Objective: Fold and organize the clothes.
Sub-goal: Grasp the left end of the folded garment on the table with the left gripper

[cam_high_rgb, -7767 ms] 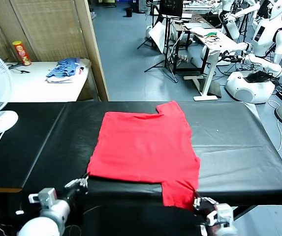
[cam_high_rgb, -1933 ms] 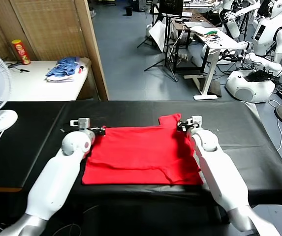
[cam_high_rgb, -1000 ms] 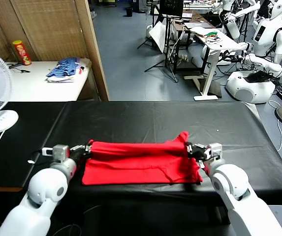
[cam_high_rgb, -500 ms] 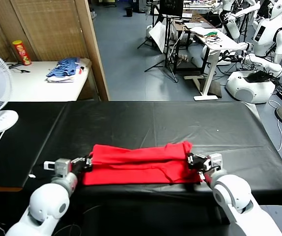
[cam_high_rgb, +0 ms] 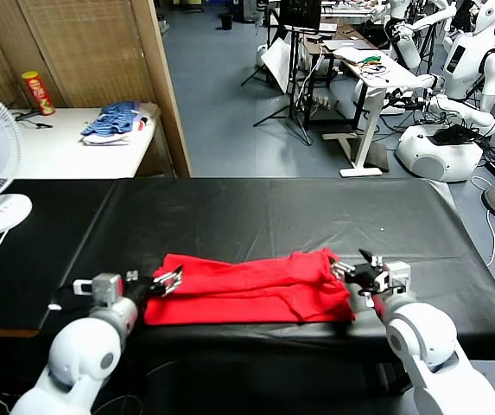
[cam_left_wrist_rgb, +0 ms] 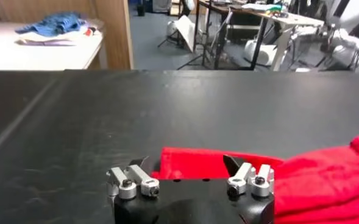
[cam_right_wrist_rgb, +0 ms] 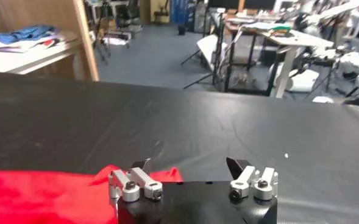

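On the black table point(cam_high_rgb: 402, 220) — red T-shirt point(cam_high_rgb: 247, 290) folded into a band.
Left gripper point(cam_high_rgb: 168, 280) at nine o'clock of it, right gripper point(cam_high_rgb: 364, 270) at three — both jaws wide, holding nothing.

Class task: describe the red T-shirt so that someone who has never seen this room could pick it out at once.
Find the black table that fills the foreground. Near its front edge, between the two pincers, lies the T-shirt, folded into a long band. It is the only bright red cloth; the other clothes, a blue pile, lie on the white table behind.
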You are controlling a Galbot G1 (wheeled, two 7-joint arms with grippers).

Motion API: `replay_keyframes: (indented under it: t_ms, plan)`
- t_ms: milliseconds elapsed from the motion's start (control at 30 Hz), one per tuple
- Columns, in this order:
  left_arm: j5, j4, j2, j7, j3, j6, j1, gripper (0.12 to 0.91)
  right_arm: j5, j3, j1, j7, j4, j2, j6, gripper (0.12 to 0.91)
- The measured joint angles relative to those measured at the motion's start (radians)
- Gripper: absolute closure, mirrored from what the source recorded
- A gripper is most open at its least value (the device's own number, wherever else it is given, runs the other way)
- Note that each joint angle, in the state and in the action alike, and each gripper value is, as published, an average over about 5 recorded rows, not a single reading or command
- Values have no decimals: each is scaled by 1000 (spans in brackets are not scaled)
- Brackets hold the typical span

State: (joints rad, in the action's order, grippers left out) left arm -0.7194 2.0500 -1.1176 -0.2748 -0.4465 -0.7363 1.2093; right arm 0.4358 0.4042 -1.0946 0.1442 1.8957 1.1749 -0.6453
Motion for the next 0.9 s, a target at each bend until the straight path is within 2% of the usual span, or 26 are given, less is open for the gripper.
replay_keyframes:
  t_ms: [67, 267, 367, 433, 467, 533, 633, 700, 800, 900]
  plan:
    - [-6, -38, -10, 7, 10, 0, -26, 232, -11, -9, 16, 1, -31, 21, 1, 233]
    - [3, -131, -28, 26, 25, 0, -64, 239, -32, -15, 29, -2, -89, 66, 7, 321]
    - [15, -167, -32, 35, 23, 0, -74, 276, -39, -12, 29, -2, -106, 81, 10, 382]
    - [20, -187, -35, 39, 20, 2, -80, 314, -45, -11, 28, -2, -113, 89, 13, 476]
    - [21, -194, -37, 39, 18, 3, -81, 348, -50, -11, 26, -1, -116, 94, 16, 509]
    - [26, -201, -39, 40, 13, 4, -80, 427, -61, -14, 23, 3, -121, 102, 24, 643]
    - [52, -199, -43, 40, 10, 9, -71, 588, -80, -19, 16, 22, -127, 116, 48, 824]
    - [87, -193, -48, 42, 14, 26, -63, 705, -94, -24, 11, 41, -129, 125, 71, 881]
    - [155, -186, -58, 46, 22, 66, -51, 853, -113, -31, 5, 68, -129, 137, 102, 888]
    - [219, -185, -70, 43, 25, 99, -46, 899, -131, -35, 5, 89, -132, 148, 125, 894]
